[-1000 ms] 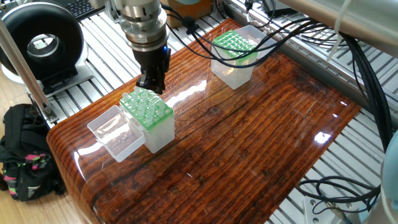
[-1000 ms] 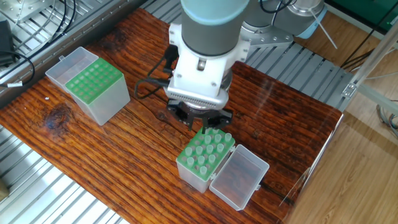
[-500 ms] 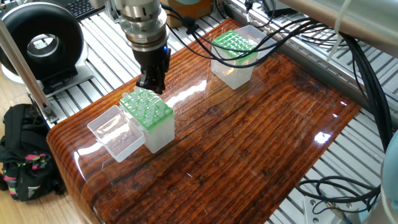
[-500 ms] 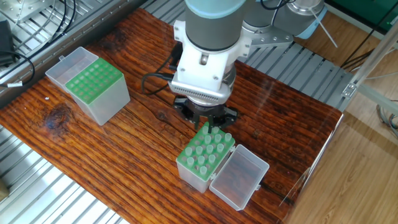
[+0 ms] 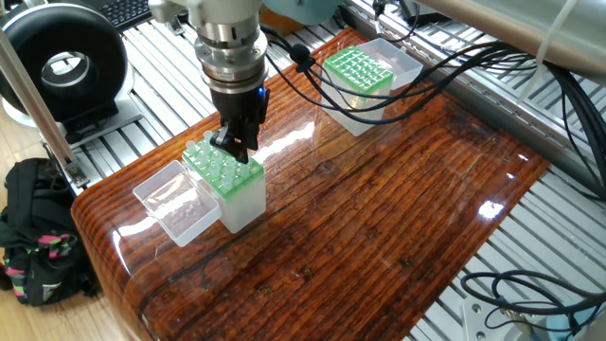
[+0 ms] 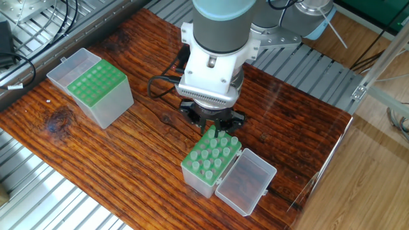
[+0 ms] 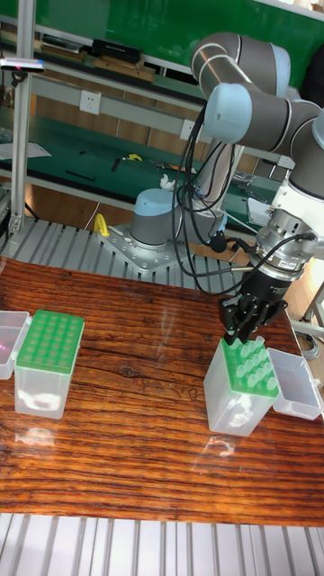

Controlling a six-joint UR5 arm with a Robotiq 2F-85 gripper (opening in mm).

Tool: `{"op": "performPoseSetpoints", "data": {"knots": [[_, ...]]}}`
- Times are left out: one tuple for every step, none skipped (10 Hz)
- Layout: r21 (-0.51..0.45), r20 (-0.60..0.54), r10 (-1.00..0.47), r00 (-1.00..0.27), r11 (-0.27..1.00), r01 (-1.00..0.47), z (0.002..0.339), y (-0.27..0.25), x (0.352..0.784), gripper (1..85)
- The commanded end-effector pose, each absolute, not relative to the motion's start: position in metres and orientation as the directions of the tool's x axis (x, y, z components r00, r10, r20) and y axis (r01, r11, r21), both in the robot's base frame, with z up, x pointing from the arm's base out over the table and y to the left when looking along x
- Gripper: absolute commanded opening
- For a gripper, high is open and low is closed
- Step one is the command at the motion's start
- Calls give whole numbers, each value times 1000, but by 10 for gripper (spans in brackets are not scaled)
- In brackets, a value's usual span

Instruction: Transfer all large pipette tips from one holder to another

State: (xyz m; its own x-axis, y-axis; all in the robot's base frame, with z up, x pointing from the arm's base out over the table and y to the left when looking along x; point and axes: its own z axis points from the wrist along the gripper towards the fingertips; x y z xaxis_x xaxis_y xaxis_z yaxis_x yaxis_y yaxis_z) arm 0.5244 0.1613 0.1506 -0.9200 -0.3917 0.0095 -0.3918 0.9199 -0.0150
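Observation:
Large pipette tips [image 5: 220, 163] [image 6: 211, 156] [image 7: 256, 364] stand upright in the green rack of a clear holder [image 5: 237, 204] [image 6: 195, 182] [image 7: 225, 405] near the table's end. My gripper [image 5: 237, 147] [image 6: 214, 128] [image 7: 241, 337] points straight down at the rack's corner farthest from the holder's open lid, its fingertips among the tip tops. A tip shows between the open fingers. The second holder [image 5: 358, 114] [image 6: 102, 108] [image 7: 40, 391] stands far off along the table, and its green rack shows open holes.
Each holder's clear lid [image 5: 175, 204] [image 6: 246, 182] lies open beside it. Black cables [image 5: 379, 43] trail over the far holder. A round black device [image 5: 62, 66] and a backpack [image 5: 38, 232] sit beyond the table's rounded end.
The gripper has shifted sideways and come down from behind the rack onto its corner tips. Both holders stayed put.

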Motion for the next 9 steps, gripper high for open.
{"op": "performPoseSetpoints", "data": {"knots": [[-5,6,-389,-921,921,-389,151,163,524,327],[-4,6,-392,-920,920,-392,151,164,524,327],[-1,8,-392,-920,920,-392,151,164,523,327],[5,10,-392,-920,920,-392,153,165,521,327],[6,15,-393,-919,919,-393,154,165,519,327],[6,17,-395,-919,919,-395,155,165,518,327],[6,17,-396,-918,918,-396,155,164,518,327],[7,16,-399,-917,917,-399,155,165,517,327],[4,16,-406,-914,914,-406,155,164,517,327]]}}
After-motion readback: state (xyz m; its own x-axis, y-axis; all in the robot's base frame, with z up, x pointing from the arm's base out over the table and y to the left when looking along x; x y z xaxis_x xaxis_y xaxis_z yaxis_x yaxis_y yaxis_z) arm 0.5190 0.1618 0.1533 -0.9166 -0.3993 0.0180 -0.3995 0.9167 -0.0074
